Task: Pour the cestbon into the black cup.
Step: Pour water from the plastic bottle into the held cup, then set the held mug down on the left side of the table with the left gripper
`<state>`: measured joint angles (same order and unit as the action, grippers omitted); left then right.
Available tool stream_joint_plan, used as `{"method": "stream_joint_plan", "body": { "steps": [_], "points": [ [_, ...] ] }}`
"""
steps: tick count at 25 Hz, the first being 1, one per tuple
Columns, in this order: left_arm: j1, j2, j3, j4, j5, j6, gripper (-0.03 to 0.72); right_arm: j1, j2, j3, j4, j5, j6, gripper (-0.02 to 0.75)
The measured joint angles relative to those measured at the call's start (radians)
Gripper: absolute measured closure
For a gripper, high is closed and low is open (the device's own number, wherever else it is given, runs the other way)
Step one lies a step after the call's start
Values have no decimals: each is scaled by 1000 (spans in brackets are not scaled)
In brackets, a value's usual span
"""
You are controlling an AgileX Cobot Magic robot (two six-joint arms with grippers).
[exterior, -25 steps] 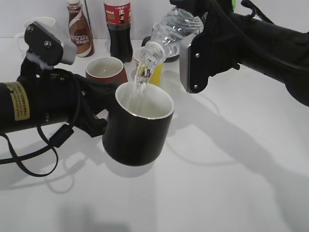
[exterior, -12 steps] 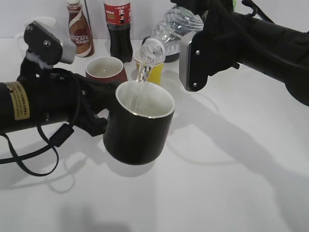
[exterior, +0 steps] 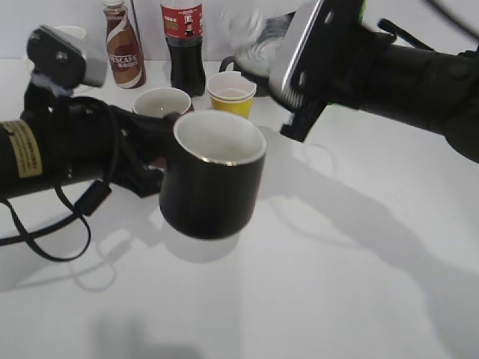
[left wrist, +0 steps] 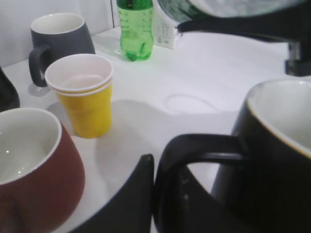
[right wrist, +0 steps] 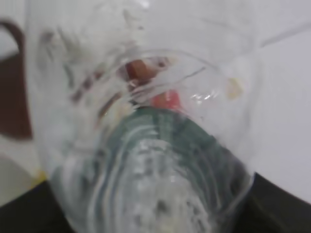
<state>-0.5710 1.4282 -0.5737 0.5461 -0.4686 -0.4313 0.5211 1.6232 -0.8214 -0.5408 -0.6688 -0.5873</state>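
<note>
Glossy black cup [exterior: 212, 176], white inside, clamped by its handle in the left tool [left wrist: 146, 194], lifted off the desk [exterior: 337, 284]. Clear ribbed cestbon [exterior: 251, 37], blurred, gripped in the right tool [exterior: 288, 48], up and right of the cup. Pouring a moment ago; now swung upward, stream gone, neck clear of the rim.

White tabletop [exterior: 352, 284], smooth, matte, fills nearly the whole exterior view. Plain pale wall [exterior: 419, 19] runs along its far edge. Light from above and behind: soft grey shadows fall forward across the near part of the table
</note>
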Motion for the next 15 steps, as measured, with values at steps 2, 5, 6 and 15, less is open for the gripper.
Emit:
{"method": "stream_joint_plan", "body": {
  "steps": [2,5,6,15],
  "points": [
    [17,0,0,0,-23,0,641,0,0,0,38,4,199,288],
    [56,-1,0,-1,-60,0,641,0,-16,0,150,10,448,288],
    [73,-6,0,-1,-63,0,641,0,-24,0,188,13,512,288],
    [338,-52,-20,-47,-196,35,641,0,-80,0,391,270,636,288]
  ]
}}
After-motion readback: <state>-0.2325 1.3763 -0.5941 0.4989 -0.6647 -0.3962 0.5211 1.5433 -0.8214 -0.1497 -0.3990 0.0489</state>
